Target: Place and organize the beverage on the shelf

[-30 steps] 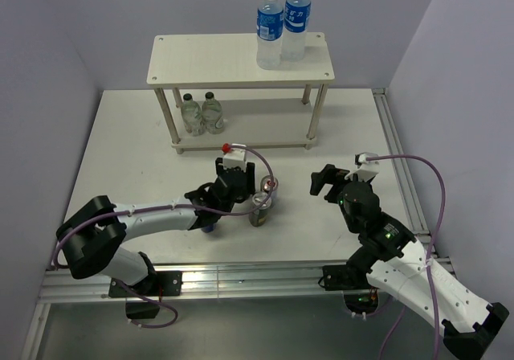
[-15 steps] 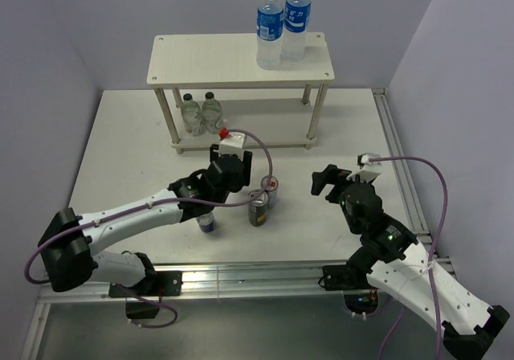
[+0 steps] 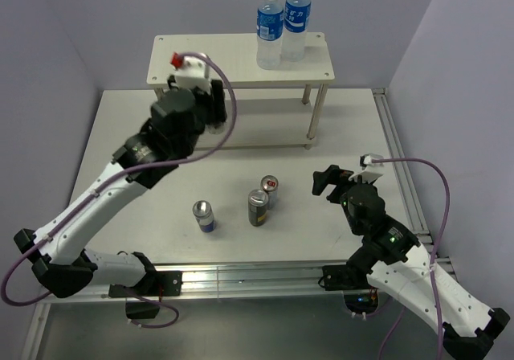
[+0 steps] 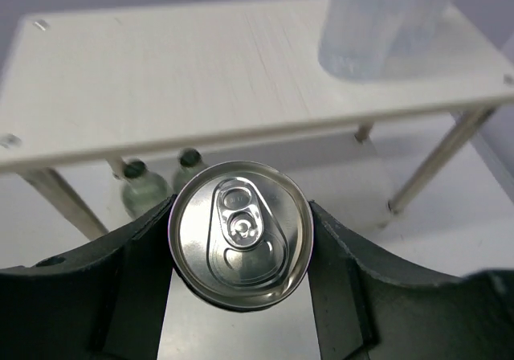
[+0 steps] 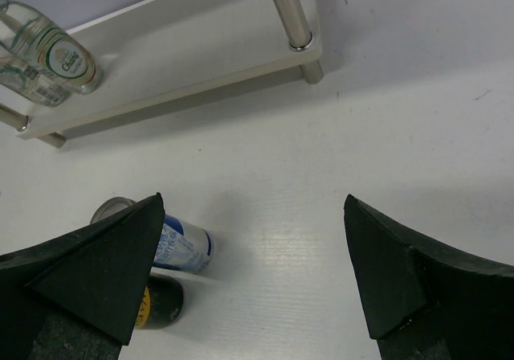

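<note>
Left gripper point(image 4: 241, 251) clamped on a can point(image 4: 239, 215), held upright just off the front edge of the shelf point(image 3: 209, 63) top board, left half. Right gripper point(image 3: 325, 179) jaws wide apart, near the tabletop point(image 3: 345, 127) right edge. Water bottles point(image 3: 281, 26) at the top board's right end; three more cans point(image 3: 258, 207) mid-tabletop.

Upright, side by side on the left end of the shelf's lower board point(image 3: 353, 135): two small clear dark-capped plastic bottles point(image 4: 144, 191). Pale lilac walls point(image 3: 72, 22) around.
</note>
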You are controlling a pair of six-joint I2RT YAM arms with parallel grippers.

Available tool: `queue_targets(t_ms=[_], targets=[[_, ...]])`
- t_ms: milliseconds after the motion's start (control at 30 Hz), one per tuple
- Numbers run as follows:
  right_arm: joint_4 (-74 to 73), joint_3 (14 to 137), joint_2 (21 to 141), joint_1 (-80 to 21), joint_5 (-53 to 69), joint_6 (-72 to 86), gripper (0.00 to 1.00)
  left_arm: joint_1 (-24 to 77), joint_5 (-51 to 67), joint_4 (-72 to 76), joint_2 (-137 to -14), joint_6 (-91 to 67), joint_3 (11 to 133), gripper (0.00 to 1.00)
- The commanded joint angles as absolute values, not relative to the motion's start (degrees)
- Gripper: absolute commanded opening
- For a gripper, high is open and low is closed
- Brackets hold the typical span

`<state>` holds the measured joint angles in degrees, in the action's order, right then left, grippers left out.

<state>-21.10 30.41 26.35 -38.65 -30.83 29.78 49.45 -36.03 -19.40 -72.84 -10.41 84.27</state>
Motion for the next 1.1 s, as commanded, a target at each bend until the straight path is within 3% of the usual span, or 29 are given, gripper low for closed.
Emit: queue_targets(t_ms=[0,500,1067], targets=[[-20.6,30.5,25.5,-38.8,-31.8,29.9,1.00,45.4,-33.8,-19.8,-74.5,-4.2,100.6,0.00],[-20.7,30.5,25.3,-38.8,-31.6,29.9,1.00,33.1,-26.1,-33.6,-98.4,-1.4,142.3,0.00],[-20.6,30.3,25.3,-38.8,-31.6,29.8,1.00,17.5,-12.6,-25.8,-100.8,-7.4,134.2,0.00]])
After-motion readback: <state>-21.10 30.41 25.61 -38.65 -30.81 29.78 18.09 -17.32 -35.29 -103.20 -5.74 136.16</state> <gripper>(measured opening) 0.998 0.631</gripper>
